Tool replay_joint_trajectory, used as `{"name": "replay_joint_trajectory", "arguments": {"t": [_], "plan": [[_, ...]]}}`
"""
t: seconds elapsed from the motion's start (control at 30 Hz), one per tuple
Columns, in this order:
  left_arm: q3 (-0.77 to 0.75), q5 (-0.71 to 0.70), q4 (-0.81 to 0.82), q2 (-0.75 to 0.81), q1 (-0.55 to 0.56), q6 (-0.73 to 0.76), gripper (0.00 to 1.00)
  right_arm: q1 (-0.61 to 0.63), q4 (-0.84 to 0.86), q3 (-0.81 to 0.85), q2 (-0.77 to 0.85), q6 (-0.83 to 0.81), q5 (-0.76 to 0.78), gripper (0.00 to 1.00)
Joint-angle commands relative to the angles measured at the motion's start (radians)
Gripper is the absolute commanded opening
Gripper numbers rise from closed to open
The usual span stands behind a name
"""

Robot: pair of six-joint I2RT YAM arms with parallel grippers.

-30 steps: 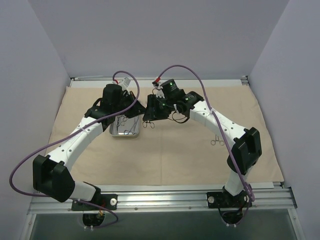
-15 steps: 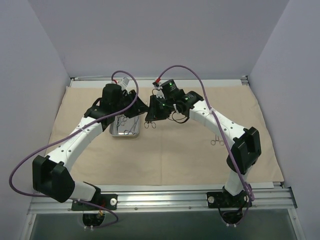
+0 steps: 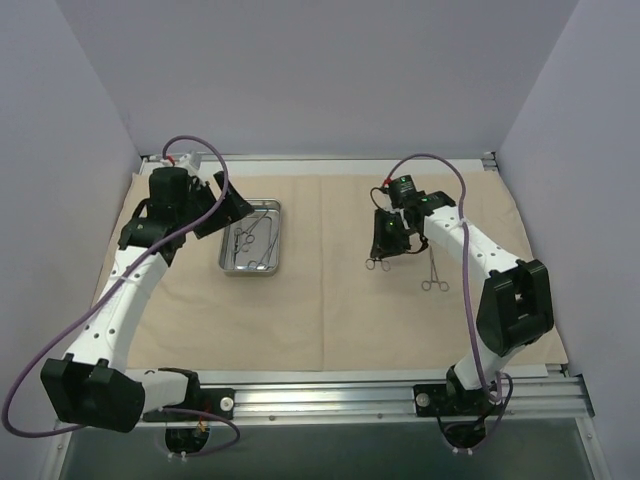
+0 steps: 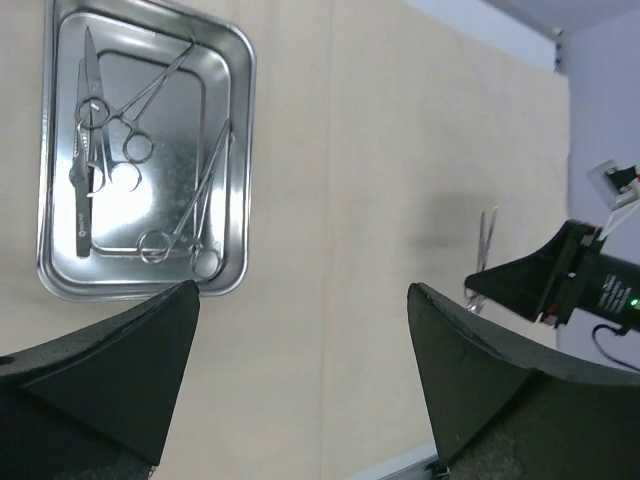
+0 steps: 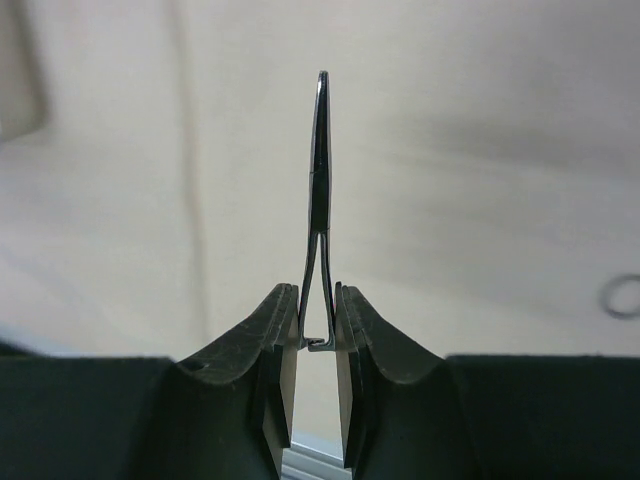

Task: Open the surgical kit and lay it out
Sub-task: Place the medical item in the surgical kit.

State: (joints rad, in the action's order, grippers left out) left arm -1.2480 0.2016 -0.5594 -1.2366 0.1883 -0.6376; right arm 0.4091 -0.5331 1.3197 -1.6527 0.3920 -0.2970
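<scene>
Left fingers: spread wide, empty, at 10 o'clock of the tray. The tray sits on the cloth and holds several forceps.

Right fingers: closed on one held pair above the cloth. Its long axis runs straight out from the fingers, toward 12 o'clock in the right wrist view.

A laid-out pair lies at 4 o'clock of the held pair, so set-down likely falls to the right arm. The top and right wrist views show the gap between the pairs; only the right wrist view shows the edge-on grip.
</scene>
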Motion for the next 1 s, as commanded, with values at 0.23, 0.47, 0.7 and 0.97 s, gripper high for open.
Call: {"name": "replay_joint_trajectory", "arguments": {"t": [0.23,0.47,0.7,0.97], "plan": [[0.111,0.244,0.018,-0.066,-0.079,0.069,0.94,-0.099,-0.019,-0.189,0.071,-0.173,0.225,0.00],[0.033,0.252,-0.031,-0.123,-0.093,0.145,0.98,-0.124,0.054,-0.241,0.024,-0.180,0.266,0.00],[0.027,0.269,-0.036,-0.144,-0.095,0.148,0.86,-0.150,0.070,-0.247,-0.038,-0.193,0.285,0.00],[0.015,0.275,-0.033,-0.162,-0.108,0.145,0.86,-0.167,0.073,-0.249,-0.088,-0.196,0.294,0.00]]}}
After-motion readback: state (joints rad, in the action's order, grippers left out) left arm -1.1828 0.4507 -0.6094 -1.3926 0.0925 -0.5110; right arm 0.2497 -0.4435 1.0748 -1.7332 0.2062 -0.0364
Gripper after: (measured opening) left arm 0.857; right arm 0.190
